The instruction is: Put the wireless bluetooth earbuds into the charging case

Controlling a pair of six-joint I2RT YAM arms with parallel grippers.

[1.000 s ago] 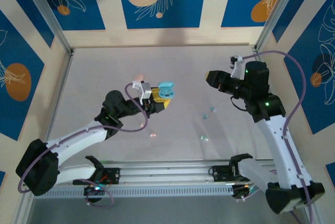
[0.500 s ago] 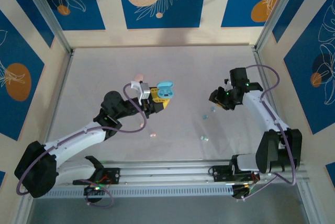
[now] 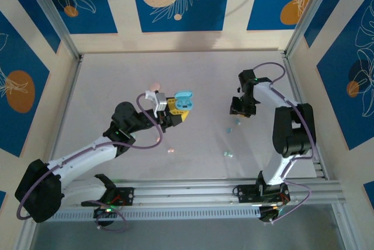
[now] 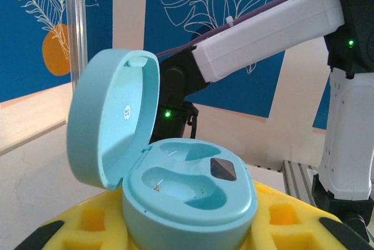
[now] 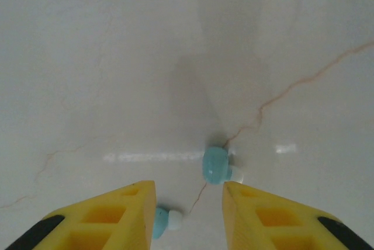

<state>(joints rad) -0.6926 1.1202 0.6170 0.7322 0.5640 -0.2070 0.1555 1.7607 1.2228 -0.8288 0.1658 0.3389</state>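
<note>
My left gripper [image 3: 176, 110] is shut on the pale blue charging case [image 3: 184, 101], holding it above the table. The case [image 4: 190, 194] sits between the yellow fingers [image 4: 286, 221] with its lid [image 4: 111, 115] tipped up, and both wells are empty. My right gripper [image 3: 240, 110] points down at the table, open with nothing between its yellow fingers [image 5: 274, 218]. One pale blue earbud [image 5: 216, 165] lies just ahead of the right fingertip. A second one [image 5: 163, 222] lies against the inner side of the left finger. From above, these two earbuds [image 3: 237, 121] lie just below the gripper.
Two mint-green earbuds and a pink earbud [image 3: 170, 150] lie nearer the front. A pink case [image 3: 155, 86] rests behind the left gripper. An aluminium rail [image 3: 193, 191] runs along the near edge, and frame posts and walls bound the table.
The right arm has folded down, bringing its gripper low over the two blue earbuds, and its fingers have narrowed. The left gripper has stayed put with the case.
</note>
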